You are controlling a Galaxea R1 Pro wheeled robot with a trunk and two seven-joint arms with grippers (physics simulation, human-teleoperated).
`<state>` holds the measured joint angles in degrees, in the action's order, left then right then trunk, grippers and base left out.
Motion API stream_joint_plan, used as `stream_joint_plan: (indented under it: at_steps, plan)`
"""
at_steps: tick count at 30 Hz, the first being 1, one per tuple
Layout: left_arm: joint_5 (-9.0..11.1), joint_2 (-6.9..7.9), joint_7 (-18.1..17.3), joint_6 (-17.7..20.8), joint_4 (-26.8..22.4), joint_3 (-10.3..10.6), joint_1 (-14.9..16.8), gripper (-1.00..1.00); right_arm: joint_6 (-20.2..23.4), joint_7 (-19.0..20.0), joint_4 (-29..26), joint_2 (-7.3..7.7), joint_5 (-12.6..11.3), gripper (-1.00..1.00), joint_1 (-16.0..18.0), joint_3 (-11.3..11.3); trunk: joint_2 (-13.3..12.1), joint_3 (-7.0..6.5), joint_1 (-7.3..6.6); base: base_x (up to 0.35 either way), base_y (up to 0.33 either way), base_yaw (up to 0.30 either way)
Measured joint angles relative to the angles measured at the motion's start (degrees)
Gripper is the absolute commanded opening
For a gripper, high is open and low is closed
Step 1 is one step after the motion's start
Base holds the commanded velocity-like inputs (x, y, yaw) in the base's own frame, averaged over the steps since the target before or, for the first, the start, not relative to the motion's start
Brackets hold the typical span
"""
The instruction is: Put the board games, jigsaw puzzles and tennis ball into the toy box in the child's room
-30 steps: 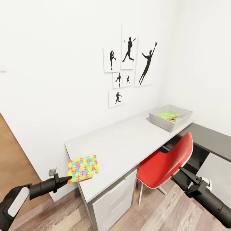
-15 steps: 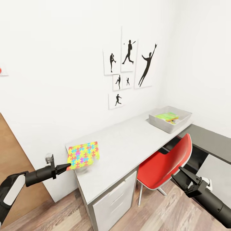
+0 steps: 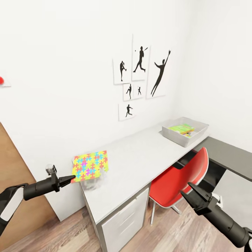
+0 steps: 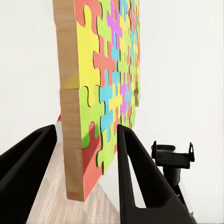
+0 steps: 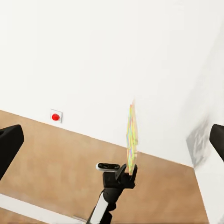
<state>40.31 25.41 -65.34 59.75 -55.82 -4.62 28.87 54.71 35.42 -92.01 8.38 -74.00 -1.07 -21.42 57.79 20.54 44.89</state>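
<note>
Toy box (image 3: 201, 130), right of centre on the table (image 3: 140, 161): colourful items already inside. Jigsaw puzzle (image 3: 89, 165), lower left: clamped by left end effector (image 3: 71, 179), undelivered. Right end effector (image 3: 186, 189): open, empty.

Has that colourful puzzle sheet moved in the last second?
Yes. The jigsaw puzzle, gripped by the left pincer, has lifted off the table corner, rising toward the wall pictures.

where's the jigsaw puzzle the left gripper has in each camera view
Head view: the jigsaw puzzle is lower left, over the table's near end, pinched at its edge by the left gripper.
Left wrist view: it stands close up between the two dark fingers, its wooden edge facing the camera.
Right wrist view: a thin edge-on sliver at centre.
Shared landmark: the left gripper holding the puzzle's edge.
</note>
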Motion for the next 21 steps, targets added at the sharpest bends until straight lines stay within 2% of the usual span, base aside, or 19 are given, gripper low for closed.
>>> stream_joint_plan:
  at_steps: [2,3,6,8,21]
  plan:
    - [-0.1,0.50,-0.7,0.0,0.0,0.0,0.0,-1.00,-0.2,0.0,0.0,-0.24,0.0,1.00,0.0,1.6,-0.8,-0.36,-0.44,0.000,0.000,0.000]
    - [-0.1,0.80,-0.9,0.0,0.0,0.0,0.0,-1.00,-0.7,0.0,0.0,-0.87,0.0,1.00,0.0,2.8,-1.2,-0.54,-0.66,0.000,0.000,0.000]
    - [-0.2,1.24,-1.1,0.0,0.0,0.0,0.0,-1.00,-3.8,-0.1,-0.1,-3.95,0.2,1.00,0.0,6.0,-2.4,-1.08,-1.32,0.000,0.000,0.000]
    - [-0.2,1.38,-1.2,0.0,0.0,0.0,0.0,-1.00,-5.0,-0.9,-0.1,-4.57,0.3,1.00,0.0,6.8,-3.2,-1.44,-1.76,0.000,0.000,0.000]
    - [0.3,2.84,-1.3,0.0,-0.1,0.0,0.0,-1.00,-5.9,-2.3,-0.1,-4.76,0.3,1.00,0.0,6.9,-8.4,-4.61,-4.62,0.000,0.000,-0.083]
